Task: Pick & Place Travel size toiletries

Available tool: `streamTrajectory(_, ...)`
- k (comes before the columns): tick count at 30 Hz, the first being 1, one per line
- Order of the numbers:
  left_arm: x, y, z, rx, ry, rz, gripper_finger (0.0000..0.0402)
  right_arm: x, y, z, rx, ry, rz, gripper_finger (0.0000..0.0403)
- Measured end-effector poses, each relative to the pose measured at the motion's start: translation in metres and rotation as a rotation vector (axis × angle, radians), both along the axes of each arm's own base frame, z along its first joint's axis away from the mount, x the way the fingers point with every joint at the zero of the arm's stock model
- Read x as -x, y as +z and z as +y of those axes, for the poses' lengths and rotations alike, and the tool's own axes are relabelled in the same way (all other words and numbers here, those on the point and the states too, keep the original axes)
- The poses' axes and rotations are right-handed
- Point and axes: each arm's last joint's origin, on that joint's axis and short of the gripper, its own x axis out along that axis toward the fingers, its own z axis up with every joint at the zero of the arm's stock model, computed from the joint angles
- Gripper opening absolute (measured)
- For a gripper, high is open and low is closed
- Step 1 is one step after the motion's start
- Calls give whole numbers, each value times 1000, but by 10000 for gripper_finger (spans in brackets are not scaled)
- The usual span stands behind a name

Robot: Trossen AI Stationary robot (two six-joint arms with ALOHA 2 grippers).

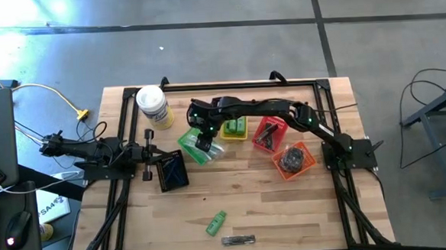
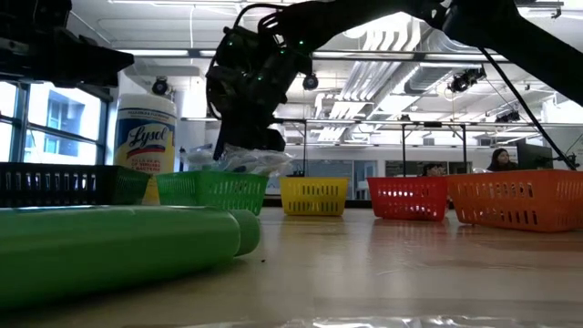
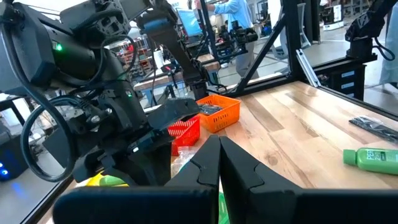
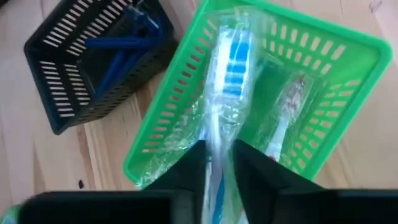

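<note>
A clear-wrapped toothbrush (image 4: 225, 93) with a blue-and-white head is seen between the fingers of the right pincer (image 4: 216, 163), its wrapper passing through the narrow gap between them; the fingers stand slightly apart, and whether they press on the wrapper cannot be told. The toothbrush hangs over the green basket (image 4: 348, 74), directly below the pincer, where a second wrapped toothbrush (image 4: 287, 106) lies beside the first. In the high view the right pincer (image 1: 203, 141) is found over that green basket (image 1: 187, 139), near the middle of the table (image 1: 288, 206). Just beside the green basket, a black basket (image 4: 43, 74) is seen holding blue-handled razors (image 4: 118, 53). On the pincer's other side a yellow basket (image 1: 235, 129), a red basket (image 1: 268, 132) and an orange basket (image 1: 294, 159) are lined up, each with items inside. Well apart from the pincer, toward the table's near edge, a green bottle (image 1: 216, 223) and a dark wrapped stick (image 1: 237, 240) are left lying. A white-lidded jar (image 1: 152, 106) is stood at the far side. The left pincer (image 3: 219, 163) is held together, empty, waiting at the table's left beside the black basket (image 1: 171, 172).
</note>
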Motion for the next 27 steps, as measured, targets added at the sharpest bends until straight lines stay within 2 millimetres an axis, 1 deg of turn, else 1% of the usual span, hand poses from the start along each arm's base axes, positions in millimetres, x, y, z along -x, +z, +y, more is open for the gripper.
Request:
streamTrajectory(5,0,0,0,3,0,0,0,-1,0,-1,-6,-24,-2,125)
streamTrajectory(8,0,0,0,3,0,0,0,-1,0,-1,-8,-27,-1,145)
streamTrajectory(15,0,0,0,3,0,1,0,-1,1,-1,1,-16,-14,151)
streamTrajectory(17,0,0,0,3,-1,3,0,0,8,-3,-7,25,-47,151)
streamTrajectory(19,0,-1,0,7,-2,10,0,4,22,-4,-36,69,-93,151)
streamTrajectory(22,0,-2,0,5,-2,24,0,12,51,-6,-48,93,-170,149)
streamTrajectory(24,0,-3,0,4,-2,28,0,22,72,-5,2,114,-198,146)
streamTrajectory(27,0,-3,0,3,-2,30,0,39,108,6,146,151,-234,129)
